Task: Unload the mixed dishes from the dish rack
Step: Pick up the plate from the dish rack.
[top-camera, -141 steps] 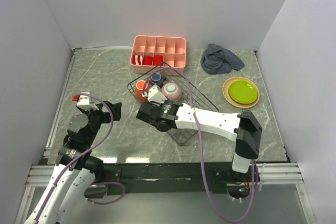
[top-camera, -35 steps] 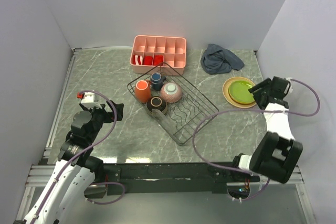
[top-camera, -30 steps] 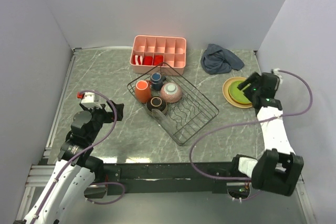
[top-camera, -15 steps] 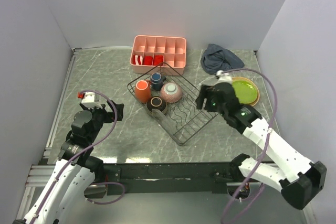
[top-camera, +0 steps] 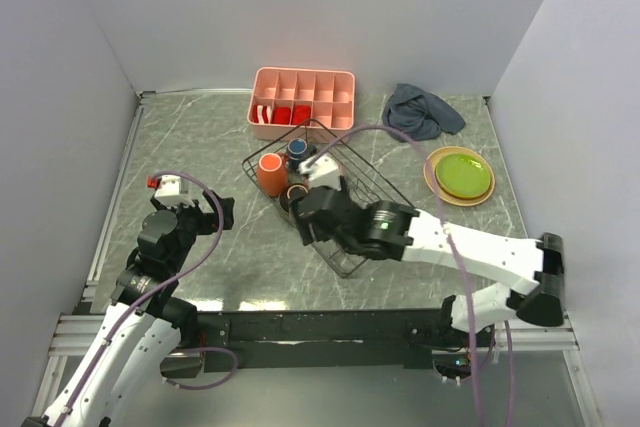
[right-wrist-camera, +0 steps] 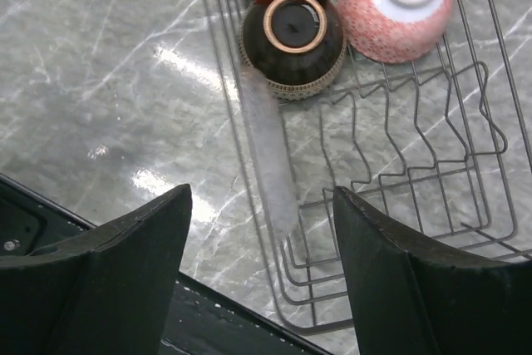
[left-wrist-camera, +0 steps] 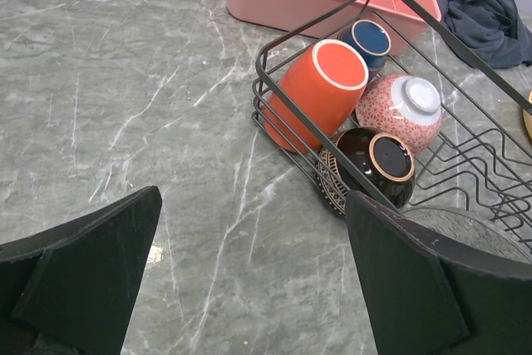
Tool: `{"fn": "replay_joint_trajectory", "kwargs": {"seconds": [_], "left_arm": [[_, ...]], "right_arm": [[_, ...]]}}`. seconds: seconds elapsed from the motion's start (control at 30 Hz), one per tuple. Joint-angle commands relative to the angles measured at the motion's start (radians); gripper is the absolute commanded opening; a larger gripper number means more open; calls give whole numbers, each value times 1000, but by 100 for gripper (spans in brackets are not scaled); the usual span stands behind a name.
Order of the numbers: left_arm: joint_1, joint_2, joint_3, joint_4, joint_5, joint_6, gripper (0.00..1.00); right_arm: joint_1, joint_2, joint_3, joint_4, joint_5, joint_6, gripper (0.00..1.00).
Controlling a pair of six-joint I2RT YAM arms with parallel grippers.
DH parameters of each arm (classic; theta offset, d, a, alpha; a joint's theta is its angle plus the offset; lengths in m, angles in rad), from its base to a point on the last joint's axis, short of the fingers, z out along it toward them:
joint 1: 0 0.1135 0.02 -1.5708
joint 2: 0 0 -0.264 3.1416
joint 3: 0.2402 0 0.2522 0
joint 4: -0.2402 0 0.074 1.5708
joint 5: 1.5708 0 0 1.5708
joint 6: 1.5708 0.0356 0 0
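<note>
Right gripper (right-wrist-camera: pixel 262 195): we are hovering it open, empty; dark-brown bowl (right-wrist-camera: pixel 293 43) lying foot-up just ahead; left gripper (left-wrist-camera: pixel 253 197) sitting farther off.

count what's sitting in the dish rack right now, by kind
cups: 2, the orange mug and the dark-blue cup
bowls: 2, the pinkish speckled bowl and the dark-brown bowl
unclear: 1, a translucent piece standing on edge in the slots, too blurred to name
total: 5
</note>
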Motion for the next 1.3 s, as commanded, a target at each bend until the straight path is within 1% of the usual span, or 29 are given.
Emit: {"fn": "replay_joint_trajectory", "kwargs": {"seconds": [0.0, 0.03, 0.1, 0.13, 0.17, 0.27, 0.37, 0.4, 0.57, 0.6, 0.67, 0.7, 0.77, 0.87, 0.9, 0.97, 1.0, 1.1, 1.27], "left_arm": [[-7, -2, 43, 10, -22, -12, 99], [-7, -2, 43, 8, -23, -12, 100], [-9, -3, 43, 8, -23, -12, 100], [-10, -5, 43, 10, -25, -12, 99], [-10, -5, 43, 10, -25, -12, 99], [-10, -8, 41, 10, -25, -12, 99], [-12, -9, 41, 13, -25, -10, 99], [-12, -11, 40, 13, -23, -10, 99], [-13, -14, 40, 15, -26, -10, 99], [-15, -13, 40, 15, -26, -10, 99], [-15, -14, 40, 16, -25, -9, 99], [-15, -13, 38, 15, -23, -9, 99], [-15, -13, 38, 16, -23, -9, 99], [-15, -16, 38, 15, -26, -7, 99], [-15, -17, 38, 15, -28, -9, 99], [-15, -19, 38, 16, -29, -9, 99], [-15, -19, 37, 15, -29, -7, 99], [-15, -20, 38, 16, -29, -7, 99], [-15, -17, 37, 18, -29, -6, 99]], "right_arm": [[98, 144, 144, -135, 198, 6, 75], [111, 172, 162, -158, 250, 10, 72], [137, 237, 202, -212, 281, 14, 66], [141, 255, 213, -224, 296, 16, 61], [148, 269, 222, -241, 302, 16, 60], [154, 304, 230, -250, 312, 14, 58], [154, 343, 233, -260, 316, 5, 53], [155, 353, 236, -264, 321, 3, 50], [154, 409, 252, -301, 370, 14, 45], [154, 416, 253, -307, 388, 16, 42], [155, 439, 267, -332, 411, 22, 38], [154, 447, 271, -341, 430, 29, 35], [154, 465, 284, -358, 442, 34, 33], [155, 484, 293, -372, 463, 33, 31], [155, 487, 296, -376, 470, 33, 27], [155, 490, 307, -390, 489, 28, 23], [155, 490, 310, -396, 493, 25, 19], [158, 476, 322, -408, 502, 10, 10], [160, 441, 359, -447, 525, -15, 2]]}}
